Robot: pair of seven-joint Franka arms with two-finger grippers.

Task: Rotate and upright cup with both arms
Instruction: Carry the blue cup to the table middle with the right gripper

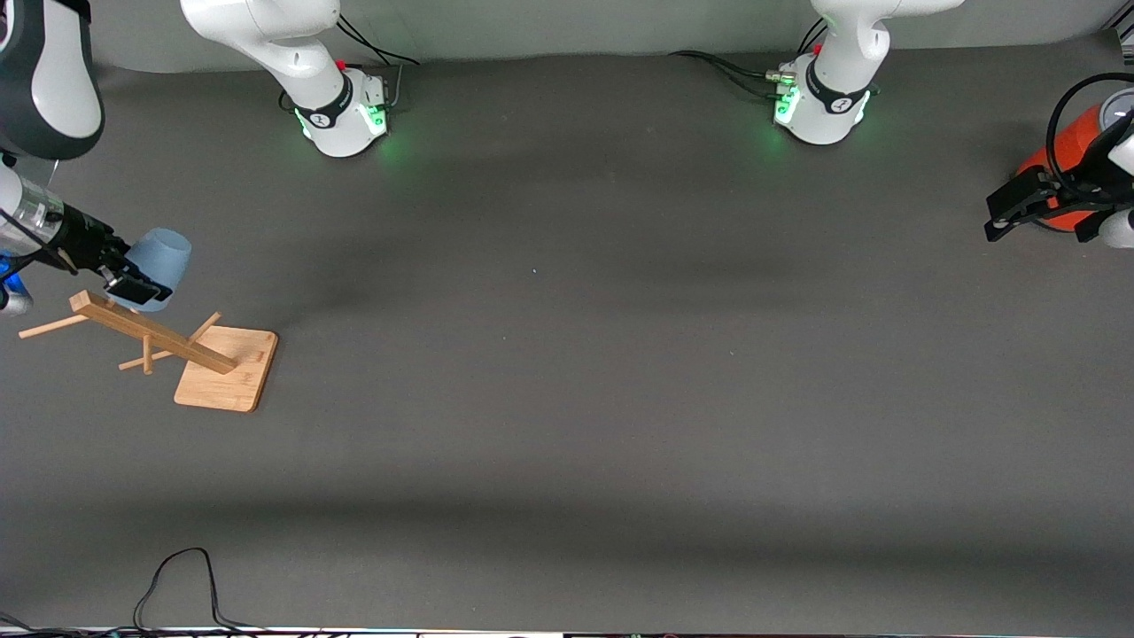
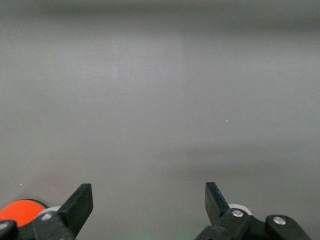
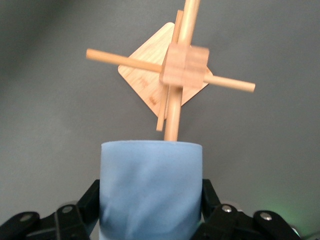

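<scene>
Even overhead light, soft shadow bands on the table (image 1: 567,354); wrist views blur up close.

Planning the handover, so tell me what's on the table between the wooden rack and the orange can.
Nothing: in the front view, only bare grey table lies between the wooden rack and the orange can.

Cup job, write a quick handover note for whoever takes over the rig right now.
Right claw: shut on the pale-blue cup, held in the air above the wooden peg rack at the right arm's end of the table. In the right wrist view a peg reaches the cup's rim; whether it enters the cup cannot be told.
Left claw: open, empty, waiting beside the orange can at the left arm's end.
Done: cup gripped.
Left: rotate the cup, bring in the left arm, set the cup upright on the table.
</scene>
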